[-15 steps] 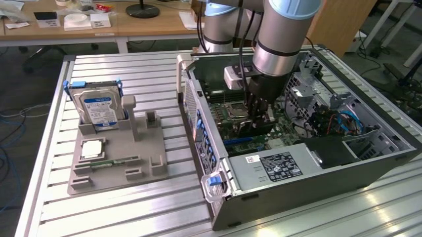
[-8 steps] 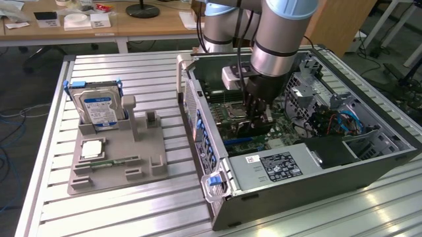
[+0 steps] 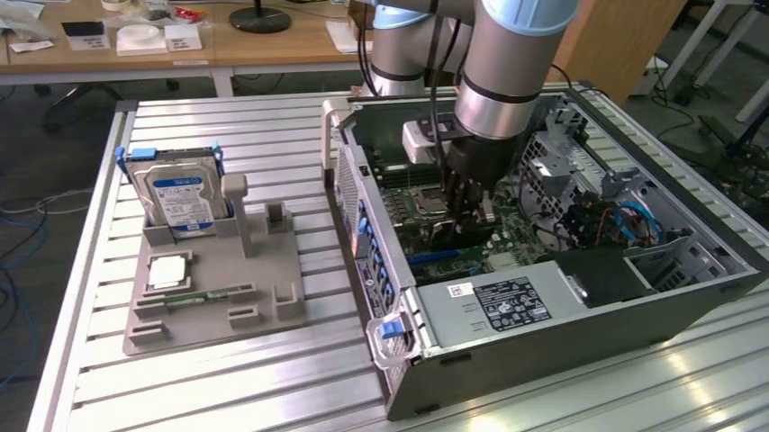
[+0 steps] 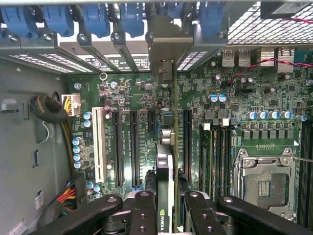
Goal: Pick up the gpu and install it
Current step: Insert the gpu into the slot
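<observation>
Black gripper (image 4: pixel 165 215) fingers (image 4: pixel 142 213) are clamped on the gpu (image 4: pixel 165 181), which stands on edge between them, its silver bracket reaching toward the case's rear slot covers. Beneath it lies the green motherboard (image 4: pixel 234 122) inside the open computer case (image 3: pixel 577 297). Farther off, a hard drive (image 3: pixel 180 193) stands in a grey holder (image 3: pixel 216 297) on the table (image 3: pixel 193 387).

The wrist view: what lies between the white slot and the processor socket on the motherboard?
In the wrist view: black expansion slots, then the gpu, edge-on in the gripper, then the memory slots.
</observation>
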Controlling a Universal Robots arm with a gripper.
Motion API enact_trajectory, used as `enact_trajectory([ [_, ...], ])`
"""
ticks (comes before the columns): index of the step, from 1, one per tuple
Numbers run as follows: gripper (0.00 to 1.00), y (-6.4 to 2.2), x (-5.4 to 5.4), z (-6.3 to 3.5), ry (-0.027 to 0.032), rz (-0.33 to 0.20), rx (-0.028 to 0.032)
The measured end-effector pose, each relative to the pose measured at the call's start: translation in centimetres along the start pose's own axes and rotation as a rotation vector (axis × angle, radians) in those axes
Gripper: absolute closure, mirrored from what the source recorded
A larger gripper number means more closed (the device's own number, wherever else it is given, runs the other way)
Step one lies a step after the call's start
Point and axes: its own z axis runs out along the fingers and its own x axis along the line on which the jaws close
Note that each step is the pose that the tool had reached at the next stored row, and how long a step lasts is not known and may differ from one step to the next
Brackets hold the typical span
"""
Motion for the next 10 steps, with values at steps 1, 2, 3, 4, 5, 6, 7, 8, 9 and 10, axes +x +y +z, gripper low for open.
enact_trajectory([
  [1, 0.74, 0.04, 0.00, 0.01, 0.0000, 0.000, 0.0000],
  [2, 0.74, 0.06, -0.01, 0.02, -0.0001, 0.000, 0.0001],
  [3, 0.74, 0.06, -0.01, 0.04, -0.0002, 0.001, 0.0001],
  [4, 0.74, 0.06, -0.01, 0.08, -0.0003, 0.001, 0.0002],
  [5, 0.74, 0.06, -0.01, 0.12, -0.0003, 0.003, 0.0001],
  [6, 0.74, 0.06, -0.01, 0.17, -0.0002, 0.005, 0.0001],
  [7, 0.74, 0.07, 0.00, 0.20, 0.0000, 0.007, 0.0001],
  [8, 0.74, 0.08, 0.00, 0.21, 0.0002, 0.008, 0.0001],
  [9, 0.74, 0.09, -0.01, 0.21, 0.0003, 0.008, 0.0000],
  [10, 0.74, 0.12, -0.02, 0.22, 0.0002, 0.009, 0.0001],
])
